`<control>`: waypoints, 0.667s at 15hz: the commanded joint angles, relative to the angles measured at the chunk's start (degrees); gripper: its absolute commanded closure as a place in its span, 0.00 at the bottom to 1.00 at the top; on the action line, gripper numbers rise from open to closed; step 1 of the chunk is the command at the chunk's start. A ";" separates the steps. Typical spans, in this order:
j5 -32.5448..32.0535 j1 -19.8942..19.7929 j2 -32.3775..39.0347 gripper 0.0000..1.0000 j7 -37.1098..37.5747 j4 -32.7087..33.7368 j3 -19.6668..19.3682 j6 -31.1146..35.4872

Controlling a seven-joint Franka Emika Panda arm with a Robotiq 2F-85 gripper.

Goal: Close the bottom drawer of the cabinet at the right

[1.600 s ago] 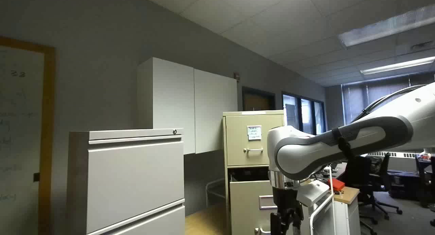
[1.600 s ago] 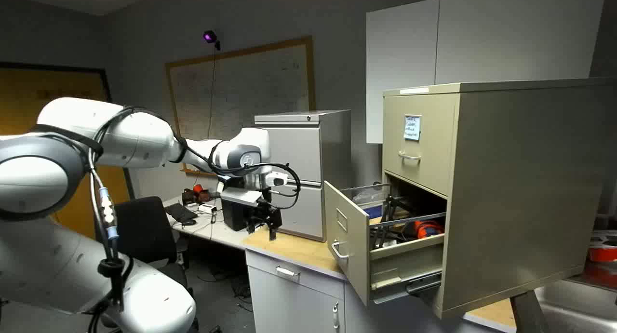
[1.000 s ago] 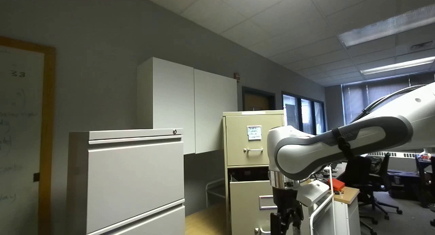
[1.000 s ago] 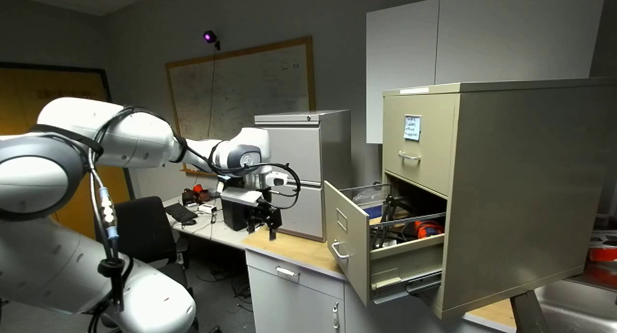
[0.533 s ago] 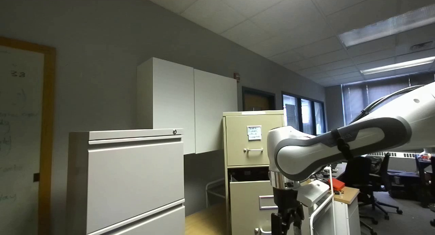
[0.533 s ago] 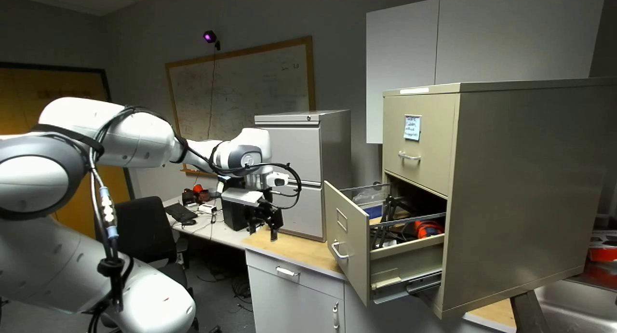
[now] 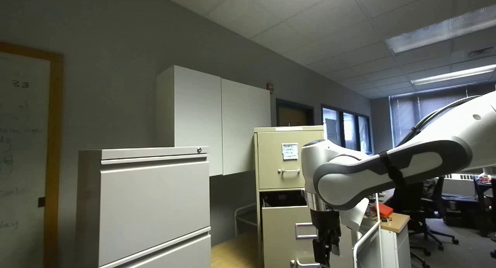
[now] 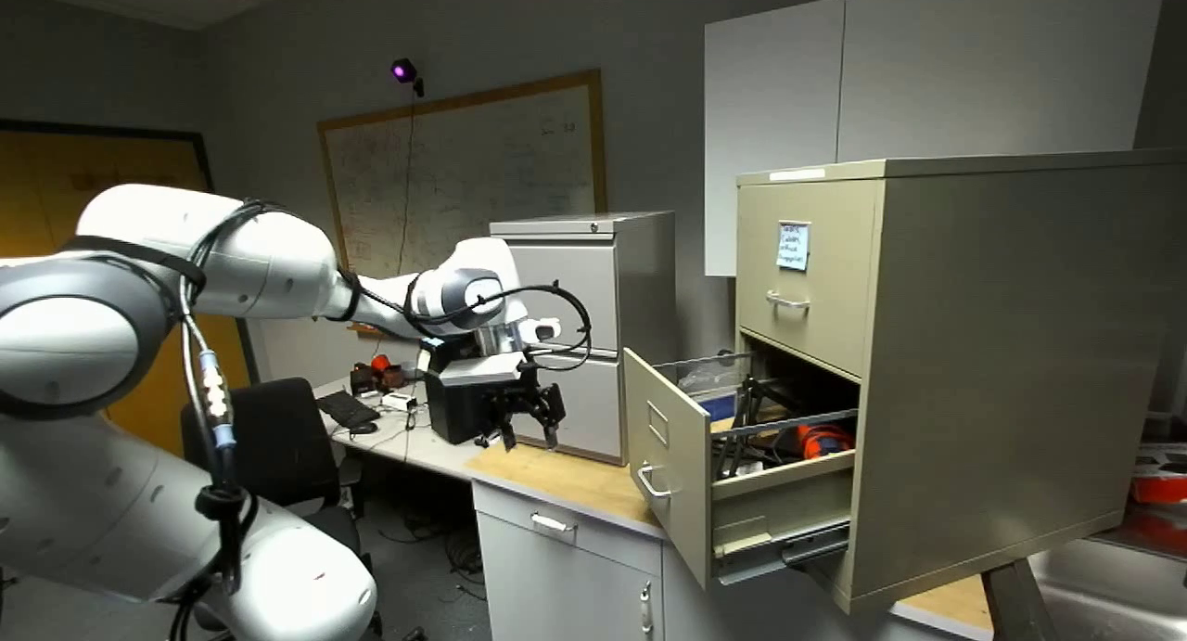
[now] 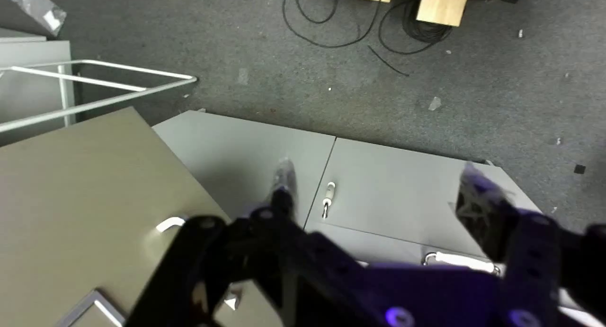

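The cabinet (image 8: 1001, 344) is a tall cream-beige filing cabinet, also in an exterior view (image 7: 288, 155). Its bottom drawer (image 8: 670, 474) stands pulled out, with tools and cables inside; its front also shows in an exterior view (image 7: 285, 217) and at the left of the wrist view (image 9: 80, 194). The drawer handle (image 8: 652, 481) is on the front. My gripper (image 8: 530, 440) is open and empty, pointing down in front of the drawer front with a gap to it. In the wrist view my gripper (image 9: 376, 173) has its fingers wide apart and nothing between them.
A wide light-grey lateral cabinet (image 8: 566, 288) stands behind the gripper on a wooden counter (image 8: 570, 477). Grey base cupboards (image 8: 566, 576) are below. A white metal rail (image 9: 94, 103) stands beyond the drawer. White wall cupboards (image 7: 197, 116) hang above. A chair (image 8: 278, 437) is near the arm.
In the last half second my gripper has tilted, risen a little and moved slightly toward the drawer front. Before that the arm hardly moved. The drawer is unchanged.
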 commanded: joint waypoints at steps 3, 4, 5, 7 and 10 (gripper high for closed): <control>-8.91 1.24 5.84 0.58 -2.03 -0.39 3.23 7.81; -11.75 1.09 8.12 0.65 -0.54 -0.53 4.75 10.11; -14.81 0.77 10.23 0.72 0.87 -0.65 6.15 12.34; -22.68 -0.30 14.86 0.88 5.35 -0.50 9.19 16.98; -37.57 -2.60 21.22 1.00 15.82 0.70 13.55 21.08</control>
